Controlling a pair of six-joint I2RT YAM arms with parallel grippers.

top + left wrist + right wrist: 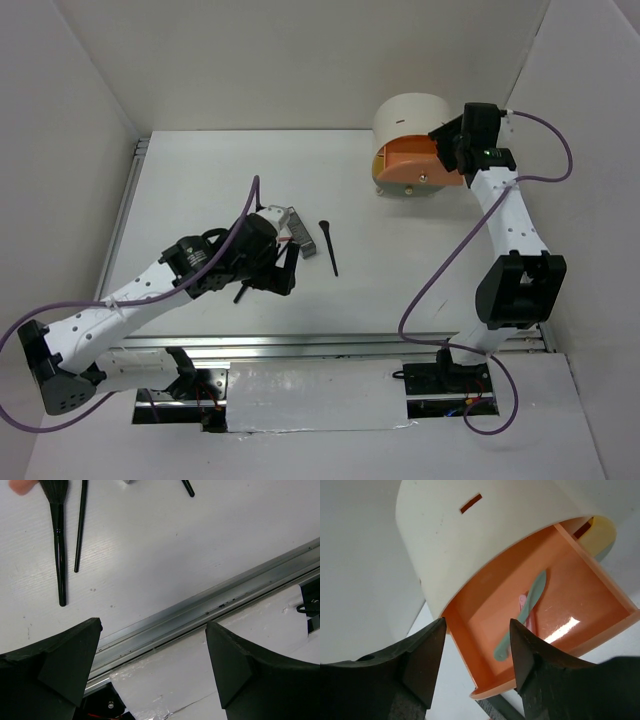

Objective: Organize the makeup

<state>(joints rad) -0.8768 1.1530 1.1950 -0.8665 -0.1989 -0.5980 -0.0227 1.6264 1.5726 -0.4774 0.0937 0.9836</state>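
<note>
Makeup brushes (59,545) lie on the worktop (165,545) ahead of the left fingers (60,665), wide and empty, which should straddle one handle before closing; right fingers (420,655), also wide, hover at the orange drawer (480,610).

White tabletop (200,180), matte, faintly speckled up close; boxed in by plain white panels: back wall (300,60), left wall (50,150), right wall (590,250), each meeting it at a clean seam; bordered by an aluminium rail (330,343) along the near edge and a second rail (128,200) down the left side; nearer than that rail, a white sheet (315,395) edged with silvery tape (330,428); lit evenly, with only soft shadows.
</note>
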